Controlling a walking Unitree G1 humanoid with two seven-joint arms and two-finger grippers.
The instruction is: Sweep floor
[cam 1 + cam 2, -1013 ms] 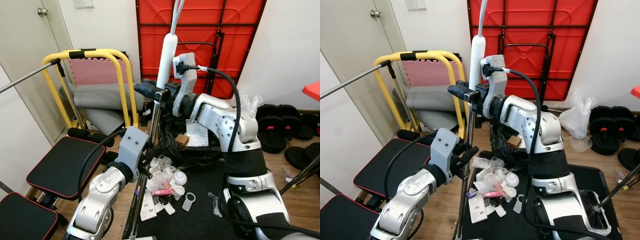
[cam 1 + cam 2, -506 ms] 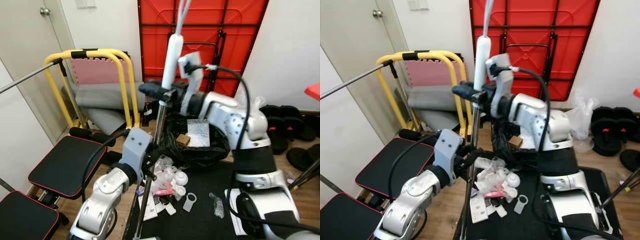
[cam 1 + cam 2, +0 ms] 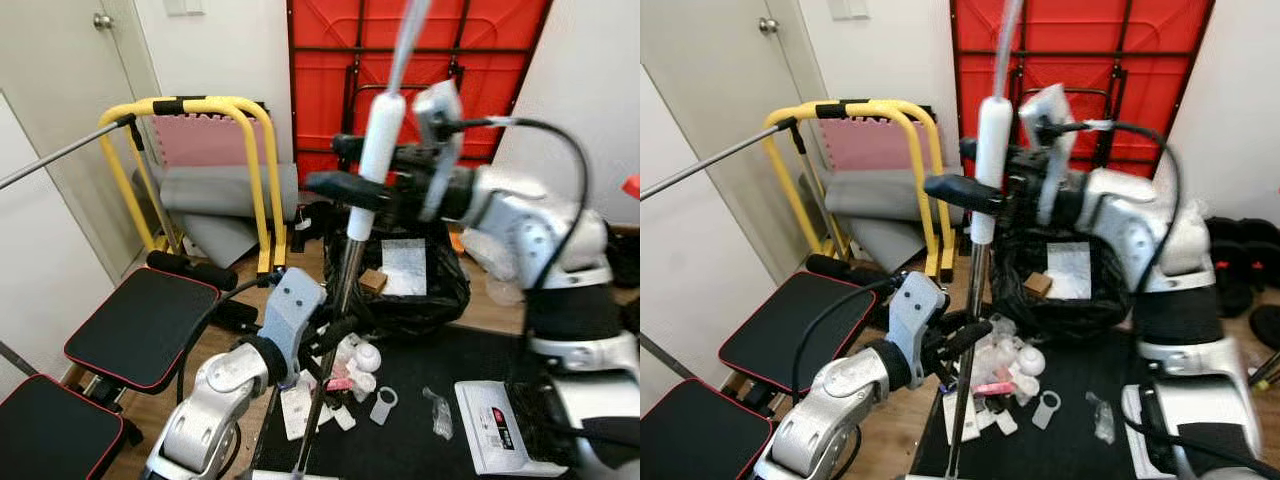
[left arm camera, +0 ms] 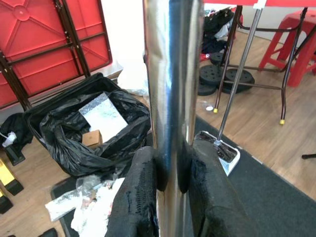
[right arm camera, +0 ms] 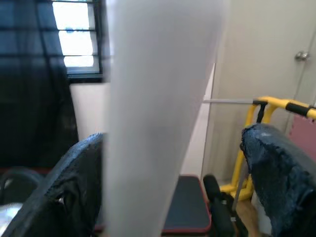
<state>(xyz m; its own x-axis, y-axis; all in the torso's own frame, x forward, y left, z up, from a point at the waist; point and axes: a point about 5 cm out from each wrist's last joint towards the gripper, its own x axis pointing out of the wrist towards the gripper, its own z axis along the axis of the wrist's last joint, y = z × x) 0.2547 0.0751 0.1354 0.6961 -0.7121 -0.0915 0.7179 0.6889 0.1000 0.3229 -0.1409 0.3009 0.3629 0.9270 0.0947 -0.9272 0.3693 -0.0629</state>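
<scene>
The broom handle is a shiny metal pole (image 3: 340,300) topped by a white grip (image 3: 377,140), and it leans up toward the right. My left gripper (image 3: 338,333) is shut on the pole low down; in the left wrist view its fingers (image 4: 143,192) press the pole from both sides. My right gripper (image 3: 345,188) is up at the white grip, with a black finger (image 5: 81,182) on either side of it. A pile of litter (image 3: 345,365), wrappers and small white pieces, lies on the floor by the pole's lower end. The broom head is hidden.
A black bin bag (image 3: 420,295) holding a box and foil stands behind the litter. A white dustpan (image 3: 495,428) lies on the dark mat (image 3: 420,375). A yellow frame (image 3: 190,105) and black bench pads (image 3: 140,325) crowd the left. A red folded table (image 3: 330,60) leans on the wall.
My right arm has carried the top of the handle to the right, so the pole leans more. The left gripper stayed shut on it lower down. The view shifted, and my right arm uncovered more of the dustpan.
</scene>
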